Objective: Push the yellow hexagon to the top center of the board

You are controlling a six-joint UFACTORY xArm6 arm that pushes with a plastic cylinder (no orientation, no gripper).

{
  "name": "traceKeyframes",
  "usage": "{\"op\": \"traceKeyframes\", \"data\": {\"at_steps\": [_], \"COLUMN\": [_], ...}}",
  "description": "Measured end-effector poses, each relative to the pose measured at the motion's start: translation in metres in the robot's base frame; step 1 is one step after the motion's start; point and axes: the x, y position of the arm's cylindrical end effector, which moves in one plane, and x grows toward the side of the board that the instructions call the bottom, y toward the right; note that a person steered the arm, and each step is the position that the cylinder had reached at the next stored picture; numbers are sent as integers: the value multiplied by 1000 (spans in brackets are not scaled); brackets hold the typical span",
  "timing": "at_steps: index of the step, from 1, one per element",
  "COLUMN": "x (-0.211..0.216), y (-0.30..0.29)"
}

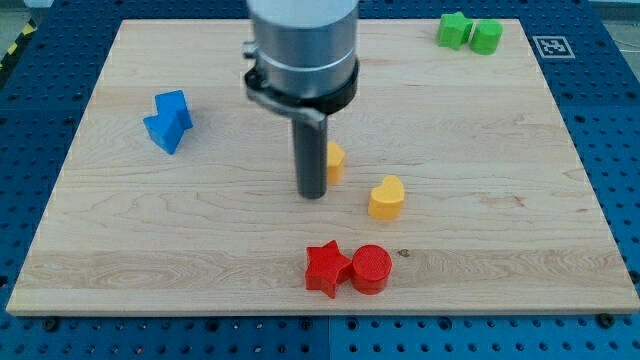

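Wood board (480, 150) w/ blue (168, 120), green (470, 33), yellow (386, 198), red blocks (348, 268).

Pale wooden board on a blue bench

The light-grained rectangular wooden board (480, 180) lies on a blue perforated metal table (610, 130); a black-and-white square marker (550, 46) sits at the frame's upper right, under even light

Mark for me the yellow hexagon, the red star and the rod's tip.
yellow hexagon (335, 160): camera view, on its visible right part, beside the rod.
red star (325, 268): camera view, centre of its top face.
my tip (313, 194): camera view, the rod's very end, touching the hexagon's left.
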Motion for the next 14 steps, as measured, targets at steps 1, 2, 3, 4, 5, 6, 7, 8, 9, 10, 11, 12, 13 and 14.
{"op": "traceKeyframes", "data": {"at_steps": [1,2,3,4,5,6,7,8,9,10,11,12,13,14], "x": [-12,-21,-82,-78,-24,-38,-95,-129,-111,-76,-96,-142,-157,-126], "y": [4,5,6,9,30,61,64,39,50,50,27,-2,-7,-1]}}
